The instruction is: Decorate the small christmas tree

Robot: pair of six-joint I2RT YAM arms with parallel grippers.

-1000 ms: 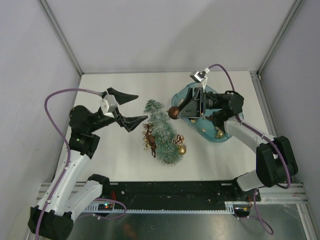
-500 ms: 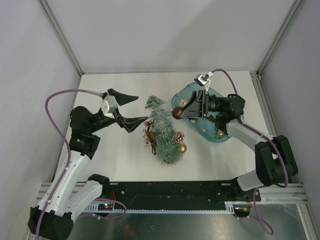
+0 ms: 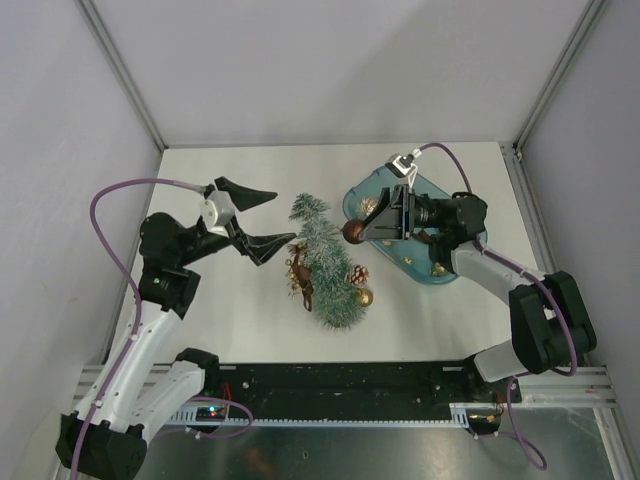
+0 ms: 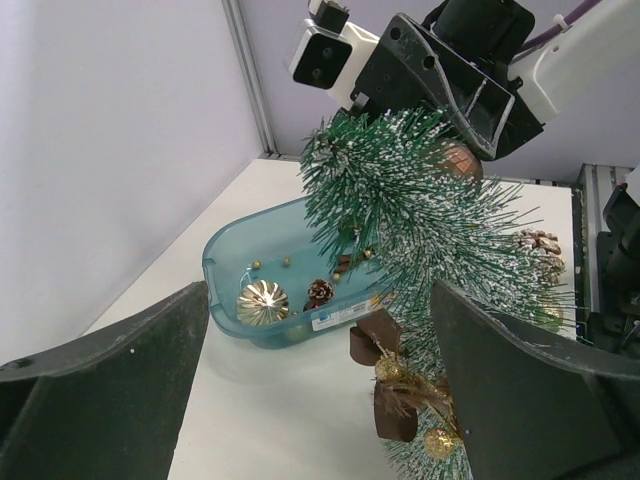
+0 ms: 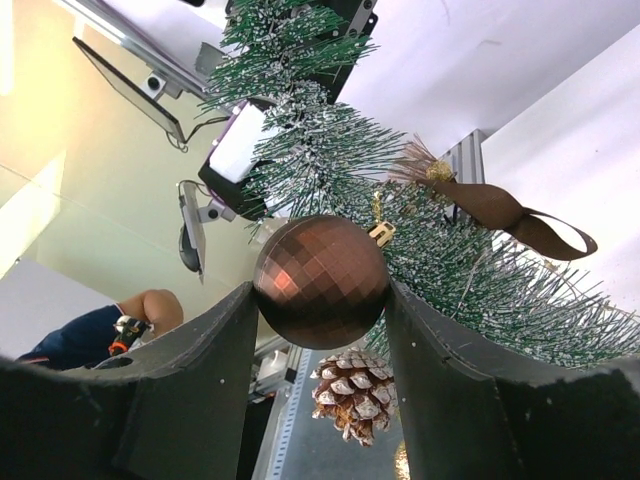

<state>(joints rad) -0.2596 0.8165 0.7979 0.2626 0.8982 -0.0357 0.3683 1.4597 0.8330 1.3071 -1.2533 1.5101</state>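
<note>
Beside the frosted bluish-green bristly cone tree point(image 3: 322, 262) on the white bench point(image 3: 240, 320), my right pincer point(image 3: 352, 232) clamps a brown faceted ball ornament point(image 5: 322, 280), I think for hanging it; my left pincer point(image 3: 283, 214) hovers open opposite.

left gripper point(image 3: 285, 214) agape, right gripper point(image 3: 350, 231) clamped

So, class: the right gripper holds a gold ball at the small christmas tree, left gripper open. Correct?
No: the ball is brown, not gold, as the right wrist view shows. The right gripper holds it at the small christmas tree; the left gripper is open.
</note>
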